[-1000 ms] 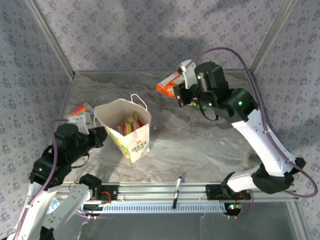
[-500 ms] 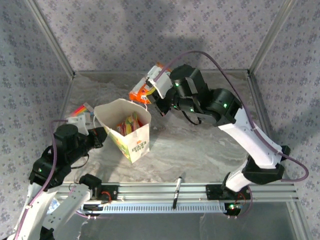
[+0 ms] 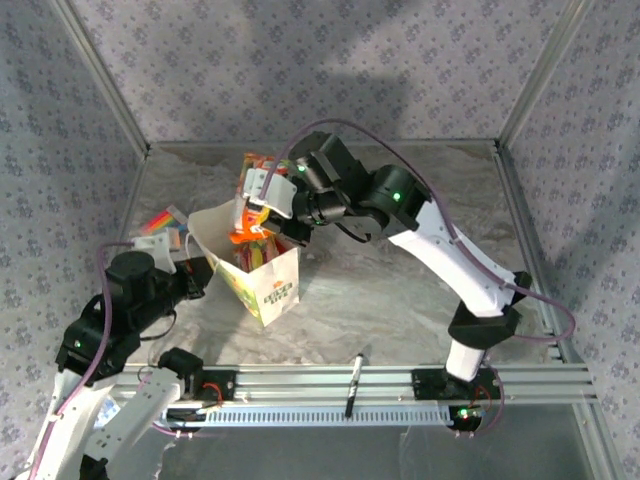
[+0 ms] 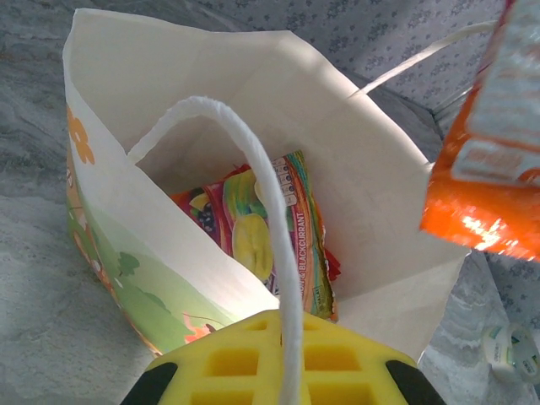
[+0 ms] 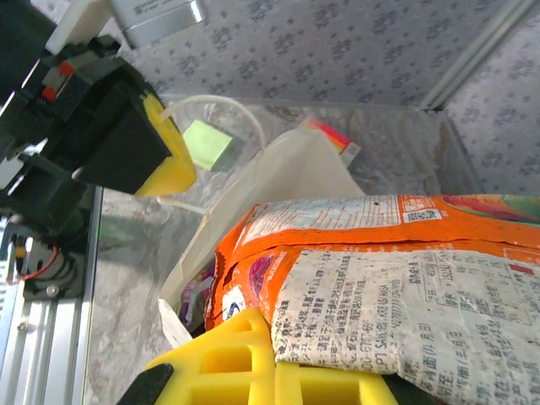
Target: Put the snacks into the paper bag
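The right gripper (image 3: 258, 212), clamped tight on an orange packet (image 3: 247, 238), holds it over the bag (image 3: 268, 290) at the table's (image 3: 400, 290) 9 o'clock, whose handle (image 4: 270, 211) the left gripper (image 3: 197, 276), at the bag's 9 o'clock, pinches closed, likely to steady it.

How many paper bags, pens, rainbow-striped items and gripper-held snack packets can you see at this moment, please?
paper bag: 1
black pen: 1
rainbow-striped item: 1
orange snack packet, held in the right gripper over the bag: 1
Total: 4
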`<state>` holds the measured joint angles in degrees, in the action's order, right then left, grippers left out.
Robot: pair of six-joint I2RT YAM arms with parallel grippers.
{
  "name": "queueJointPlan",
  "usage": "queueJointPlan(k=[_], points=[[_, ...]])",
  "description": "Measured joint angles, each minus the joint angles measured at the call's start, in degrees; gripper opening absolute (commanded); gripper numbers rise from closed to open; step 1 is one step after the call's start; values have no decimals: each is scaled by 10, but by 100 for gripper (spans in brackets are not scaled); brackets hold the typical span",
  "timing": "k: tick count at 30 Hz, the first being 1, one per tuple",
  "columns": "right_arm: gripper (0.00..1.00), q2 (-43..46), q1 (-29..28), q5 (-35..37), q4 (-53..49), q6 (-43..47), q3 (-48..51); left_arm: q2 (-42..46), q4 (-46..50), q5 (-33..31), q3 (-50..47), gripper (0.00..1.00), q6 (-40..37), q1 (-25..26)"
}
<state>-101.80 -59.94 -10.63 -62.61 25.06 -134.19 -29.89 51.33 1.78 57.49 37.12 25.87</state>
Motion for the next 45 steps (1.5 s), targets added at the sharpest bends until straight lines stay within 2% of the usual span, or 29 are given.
queueJointPlan(k=[14, 25, 41, 45], points=[[0, -43, -2, -11, -68, 71, -25, 6, 12, -10, 0, 3, -7, 0], [0, -99, -11, 20, -108, 101, -52, 5, 12, -10, 0, 3, -7, 0], [0, -102, -20, 29, -138, 121, -55, 5, 12, -10, 0, 3, -7, 0], [8, -102, -29, 27, -144, 130, -55, 5, 12, -10, 0, 3, -7, 0]])
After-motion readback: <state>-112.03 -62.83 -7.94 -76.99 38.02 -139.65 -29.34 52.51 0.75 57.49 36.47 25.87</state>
